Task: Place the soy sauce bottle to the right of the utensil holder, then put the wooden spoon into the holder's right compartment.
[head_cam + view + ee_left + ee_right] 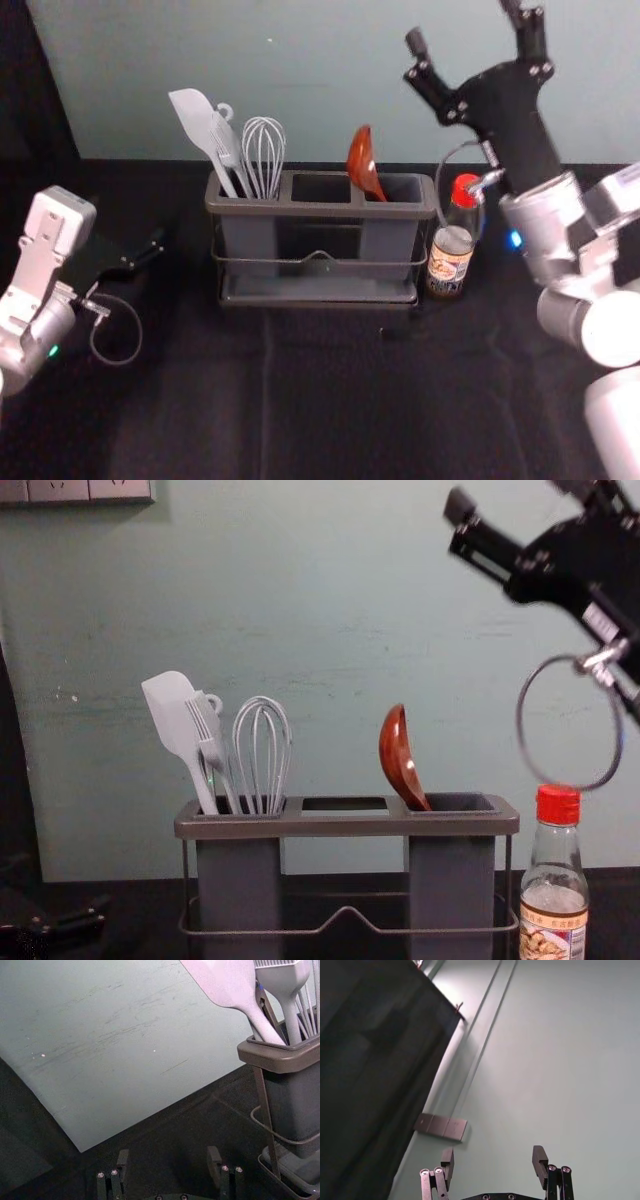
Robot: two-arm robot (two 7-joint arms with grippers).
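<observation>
Right gripper [465, 20]: hanging high on the right, jaws standing spread, holding nothing | soy sauce bottle [450, 262]: standing upright just right of the utensil holder [300, 209] | wooden spoon [364, 160]: leaning left in right compartment, bowl up | left gripper [145, 255]: idling left of holder, jaws standing apart

Blk cloth-covered tbl [200, 400] w/ utensil holder [320, 209] & upright soy sauce btl [449, 265] just beside holder's R end
</observation>
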